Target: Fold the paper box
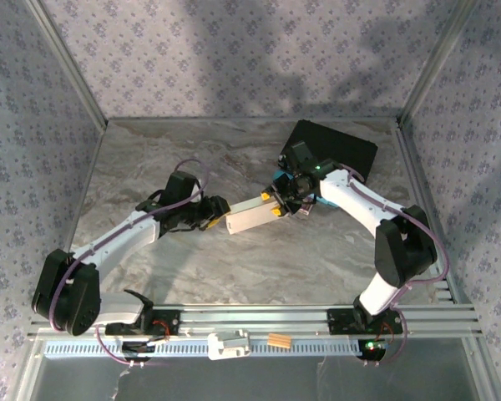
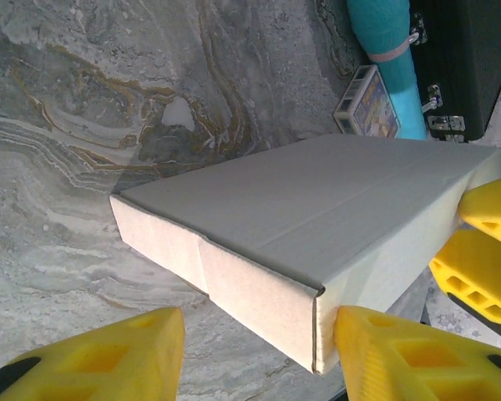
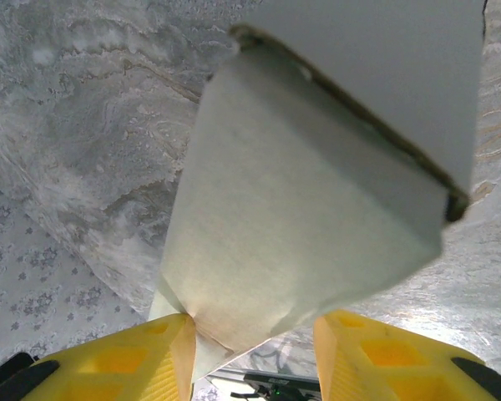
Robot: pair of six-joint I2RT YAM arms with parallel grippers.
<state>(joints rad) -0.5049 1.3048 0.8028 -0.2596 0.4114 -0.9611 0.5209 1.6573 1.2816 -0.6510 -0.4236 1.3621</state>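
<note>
Plain white paper box (image 1: 250, 217) at opening right jaws, left jaws straddling its other end, grip unclear, patterned packet (image 2: 367, 104) beyond, print unreadable

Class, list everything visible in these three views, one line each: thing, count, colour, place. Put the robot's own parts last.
paper box: one, white, table centre, between the grippers
black case: one, black, far right of the table
card packet: one, patterned, beyond the box, near the case
teal cylinder: one, teal, between packet and case; unclear what it is
table: one, grey marble pattern
walls: floral grey, around the table
arms: two, white and black, left and right
left gripper: yellow fingers, straddling the box's near corner
right gripper: yellow fingers, opening at the box's other end
</note>
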